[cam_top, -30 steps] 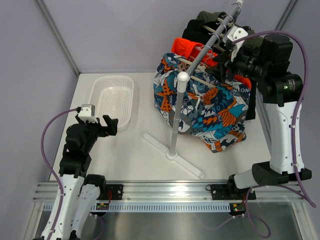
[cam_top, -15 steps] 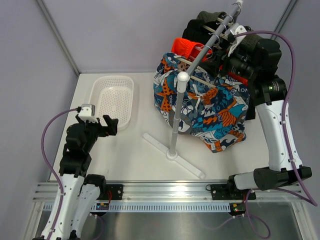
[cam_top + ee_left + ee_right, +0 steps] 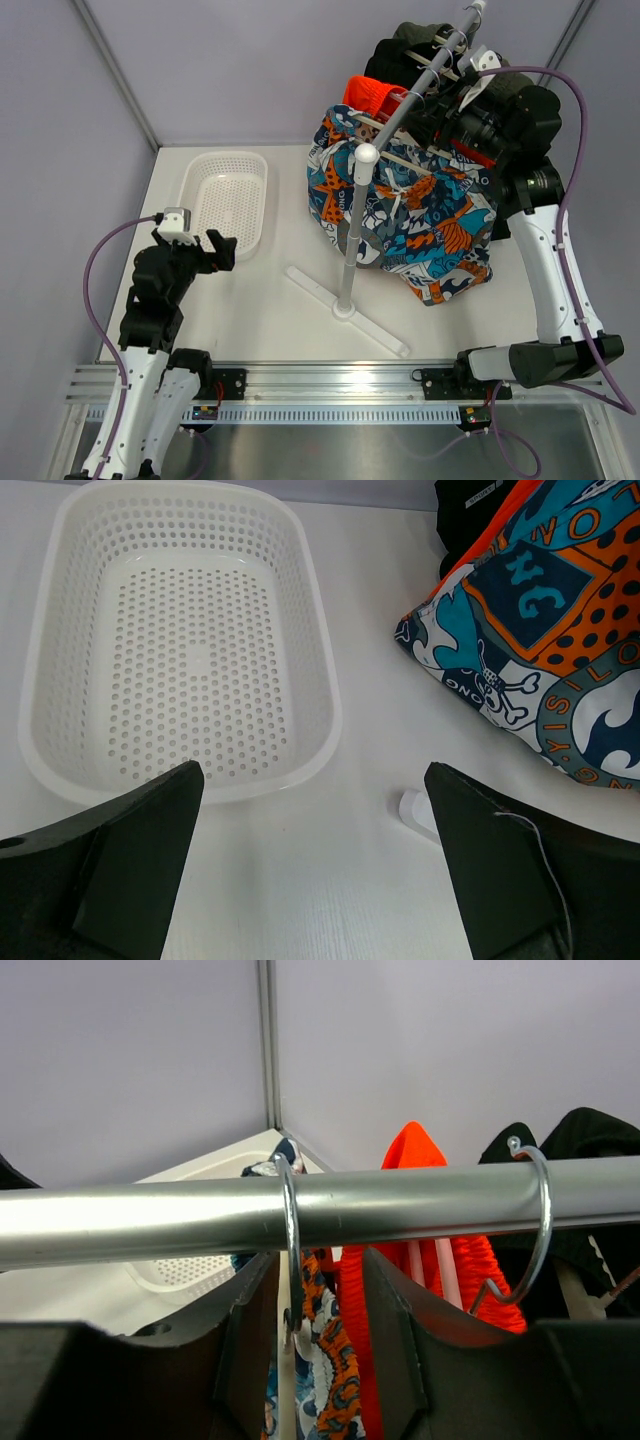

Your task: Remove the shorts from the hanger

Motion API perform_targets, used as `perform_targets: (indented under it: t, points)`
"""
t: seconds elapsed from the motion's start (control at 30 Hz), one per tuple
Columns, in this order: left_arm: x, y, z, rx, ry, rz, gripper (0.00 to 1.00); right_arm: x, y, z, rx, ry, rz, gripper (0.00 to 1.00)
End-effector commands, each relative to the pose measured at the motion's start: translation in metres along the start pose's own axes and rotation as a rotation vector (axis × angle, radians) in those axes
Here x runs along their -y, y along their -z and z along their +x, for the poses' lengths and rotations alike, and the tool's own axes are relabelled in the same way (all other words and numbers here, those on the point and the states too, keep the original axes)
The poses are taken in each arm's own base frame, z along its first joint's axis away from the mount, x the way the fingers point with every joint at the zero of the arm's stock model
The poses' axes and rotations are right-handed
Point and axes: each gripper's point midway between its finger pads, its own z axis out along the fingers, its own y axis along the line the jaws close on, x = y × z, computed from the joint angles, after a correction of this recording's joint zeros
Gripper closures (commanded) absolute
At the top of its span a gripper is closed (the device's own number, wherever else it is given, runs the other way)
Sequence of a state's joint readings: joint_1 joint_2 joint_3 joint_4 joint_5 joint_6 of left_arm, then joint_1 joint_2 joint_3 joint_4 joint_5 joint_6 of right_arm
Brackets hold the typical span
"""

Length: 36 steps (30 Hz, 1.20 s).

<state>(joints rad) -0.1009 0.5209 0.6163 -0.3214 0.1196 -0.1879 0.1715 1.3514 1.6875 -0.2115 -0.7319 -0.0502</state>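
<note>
— Pale grey walls close in a white table. What stands on it?

— 1 white rack: a foot on the table, an upright post, and a slanted metal rail running off toward 1 o'clock. A white perforated basket sits at 10 o'clock, near the wall.

— Where are the shorts?

— Both pairs hang on the rail. The patterned shorts, blue, orange and white, hang lowest, at about 2 o'clock from the rack's foot, and spread wide. The orange shorts hang just behind them, farther up the rail. Dark garments fill the far end at 1 o'clock.

— And the left claw?

— Low at 8 o'clock, well apart from the rack, facing the basket. Its wrist view shows both fingers spread wide with nothing between them: released.

— The right claw?

— Up at the rail, over the patterned shorts. From its wrist view the rail crosses just above the 2 fingers, and a wire hanger hook drops into the gap between them, closer to the left-hand finger. Orange fabric shows in that gap too. A 2nd hook loops the rail farther right.

— Clenched on the hook?

— I cannot tell. The fingers stand partly apart, and whether either one touches the wire is not clear.
</note>
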Motion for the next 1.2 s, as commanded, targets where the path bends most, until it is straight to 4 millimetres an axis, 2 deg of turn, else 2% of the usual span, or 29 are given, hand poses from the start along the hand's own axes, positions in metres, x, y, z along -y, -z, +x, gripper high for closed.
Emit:
perform_targets:
  t: [0.0,0.23,0.37,0.6,0.93,1.17]
  points:
    - [0.001,0.001,-0.020,0.051,-0.020,-0.003,0.01,-0.011,-0.005,-0.018,0.070,0.022,-0.061,0.55]
    - [0.001,0.001,-0.020,0.049,-0.018,-0.003,0.01,-0.008,-0.007,-0.010,0.057,0.009,-0.057,0.68]
    - [0.001,0.001,-0.020,0.049,-0.018,-0.003,0.01,-0.009,-0.008,-0.009,0.051,0.004,-0.066,0.83]
    - [0.001,0.002,-0.020,0.051,-0.018,-0.003,0.01,-0.014,0.000,-0.020,0.050,0.017,-0.061,1.00]
    - [0.001,0.003,-0.021,0.055,-0.019,-0.002,0.01,-0.018,0.027,-0.049,0.060,0.045,-0.030,1.00]
    - [0.002,0.003,-0.021,0.057,-0.019,0.003,0.01,-0.011,0.044,-0.051,0.041,0.040,-0.013,1.00]
